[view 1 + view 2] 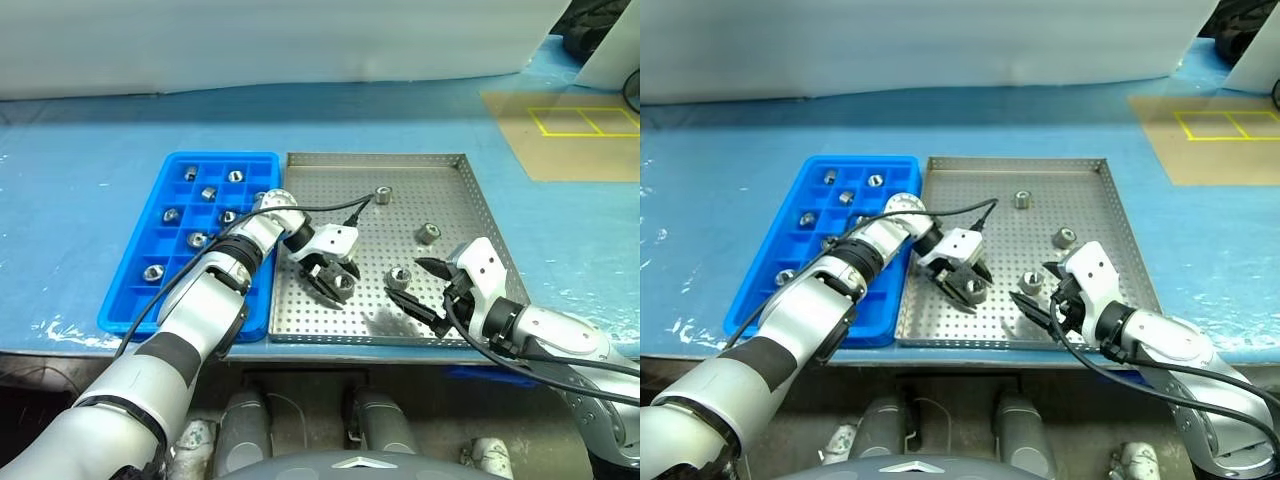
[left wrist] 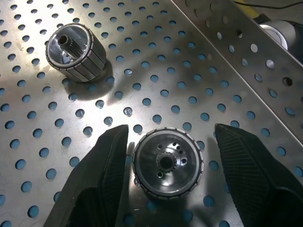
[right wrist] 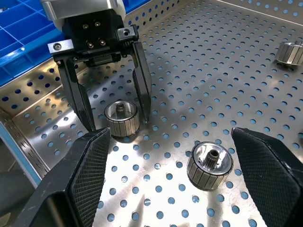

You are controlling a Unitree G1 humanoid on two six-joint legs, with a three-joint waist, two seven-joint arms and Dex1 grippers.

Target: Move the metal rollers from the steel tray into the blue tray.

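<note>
Both black fingers of the left gripper stand apart on either side of one small ribbed silver metal roller, not squeezing it, on the perforated steel tray. Right gripper gapes wide beside another roller. More rollers sit in the blue compartment tray.

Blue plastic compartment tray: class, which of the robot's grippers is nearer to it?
Left. The left gripper hangs over the steel tray close to the blue plastic compartment tray, straddling a metal roller. The right gripper is further away.
</note>
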